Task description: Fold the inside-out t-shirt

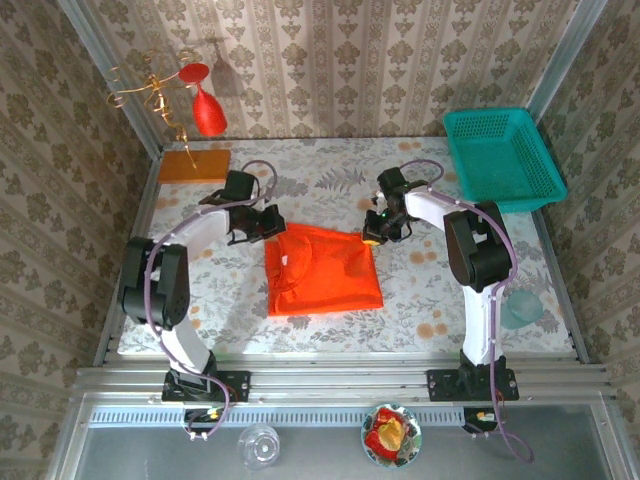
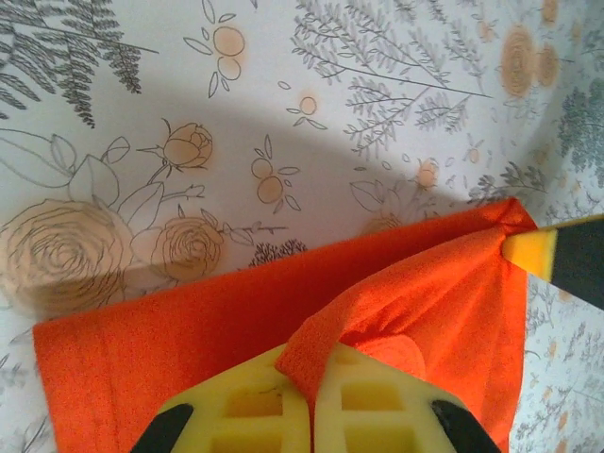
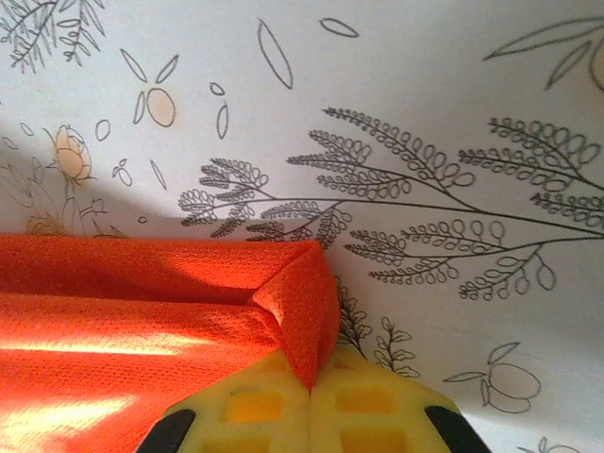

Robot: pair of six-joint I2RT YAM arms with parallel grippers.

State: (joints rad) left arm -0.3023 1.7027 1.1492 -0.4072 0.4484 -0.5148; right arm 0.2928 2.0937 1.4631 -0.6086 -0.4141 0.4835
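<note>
The inside-out t-shirt (image 1: 322, 270) is a bright orange-red cloth, folded into a rough square in the middle of the floral table. My left gripper (image 1: 268, 224) sits at its far left corner, shut on a pinched fold of the t-shirt (image 2: 396, 283). My right gripper (image 1: 373, 231) sits at the far right corner, shut on a raised corner of the t-shirt (image 3: 302, 302). The yellow pads (image 2: 274, 406) of the left gripper press together with cloth between them, as do the right gripper's pads (image 3: 274, 406). The right gripper's fingertip (image 2: 533, 253) shows in the left wrist view.
A teal basket (image 1: 500, 158) stands at the back right. An orange-brown board (image 1: 194, 165) lies at the back left, with a red wine glass (image 1: 208, 110) on a wire stand behind it. A see-through teal glass stands at the right edge.
</note>
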